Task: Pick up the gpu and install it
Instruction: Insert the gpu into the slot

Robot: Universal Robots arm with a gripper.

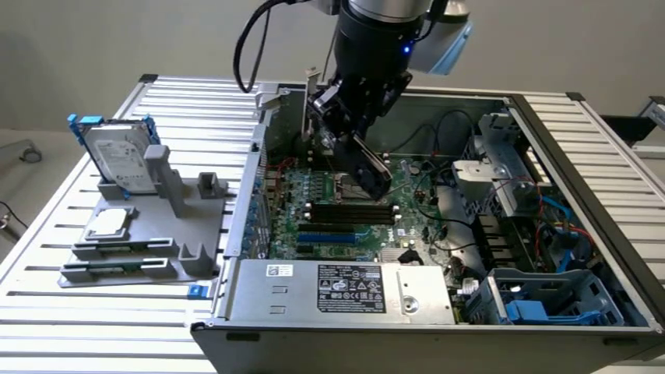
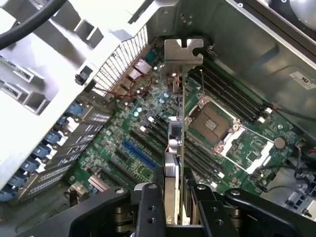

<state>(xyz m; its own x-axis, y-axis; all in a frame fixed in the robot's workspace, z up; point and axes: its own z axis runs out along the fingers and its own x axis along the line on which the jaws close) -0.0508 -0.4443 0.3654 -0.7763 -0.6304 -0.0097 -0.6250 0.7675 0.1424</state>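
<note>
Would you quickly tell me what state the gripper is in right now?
Gripper: jaws closed on the gpu, holding it edge-down above the motherboard.

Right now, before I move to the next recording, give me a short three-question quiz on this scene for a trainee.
1. True or false: the thin green-and-black gpu card lies on the grey plastic holder.
2. Which thing stands upright in that holder? A) a silver hard drive in a blue frame B) a cooling fan C) a black keyboard
3. Fill in: the jaws are closed on the ___, above the green motherboard.
Key: 1 false; 2 A; 3 gpu card.
</note>
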